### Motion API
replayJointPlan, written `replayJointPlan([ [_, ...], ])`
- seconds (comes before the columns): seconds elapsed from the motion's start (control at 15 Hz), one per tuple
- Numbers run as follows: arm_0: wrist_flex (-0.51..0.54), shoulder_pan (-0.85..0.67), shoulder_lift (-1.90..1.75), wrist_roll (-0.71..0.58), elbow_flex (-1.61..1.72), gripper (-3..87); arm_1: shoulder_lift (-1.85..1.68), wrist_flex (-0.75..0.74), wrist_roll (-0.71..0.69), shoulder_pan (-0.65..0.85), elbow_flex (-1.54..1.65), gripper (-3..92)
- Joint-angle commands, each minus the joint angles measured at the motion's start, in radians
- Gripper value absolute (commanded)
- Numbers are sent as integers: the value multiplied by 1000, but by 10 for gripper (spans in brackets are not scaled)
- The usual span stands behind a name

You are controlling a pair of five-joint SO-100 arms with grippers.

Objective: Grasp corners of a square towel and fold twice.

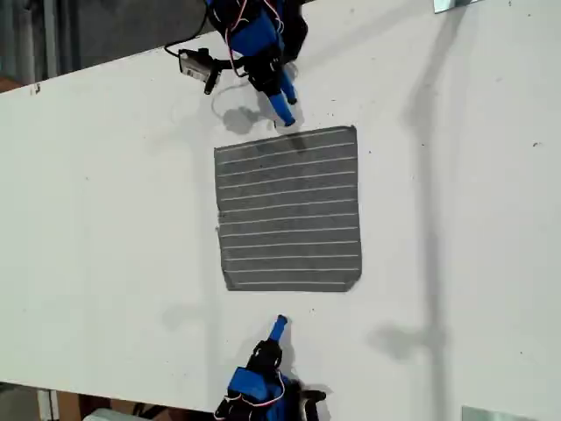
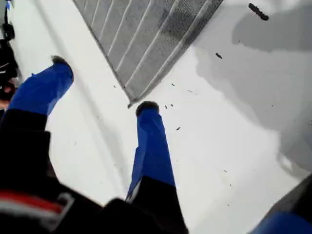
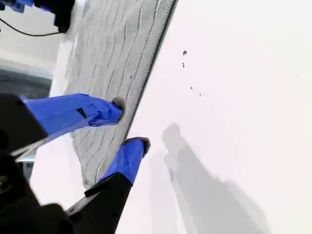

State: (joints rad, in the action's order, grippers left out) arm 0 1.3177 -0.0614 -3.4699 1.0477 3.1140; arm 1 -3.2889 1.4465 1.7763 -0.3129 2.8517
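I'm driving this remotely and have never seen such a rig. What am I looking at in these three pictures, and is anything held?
Two small blue robot arms face each other across a white table. The exterior view looks down on both, the arm at its top and the arm at its bottom. Between them lies the towel, flat and unfolded. The other two pictures come from cameras on the arms. My first tool is open beside a towel corner. My second tool is open at the towel's edge. Nothing is held.
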Motion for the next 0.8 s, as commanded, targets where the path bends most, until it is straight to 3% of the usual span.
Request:
replayJointPlan([
  [0.0, -32, 74, 150, 637, 14, 178, 17, 69, -124, -29, -48, 173],
  [0.73, -25, 23, 5, 652, 14, 167, 18, 67, -126, -2, -48, 177],
])
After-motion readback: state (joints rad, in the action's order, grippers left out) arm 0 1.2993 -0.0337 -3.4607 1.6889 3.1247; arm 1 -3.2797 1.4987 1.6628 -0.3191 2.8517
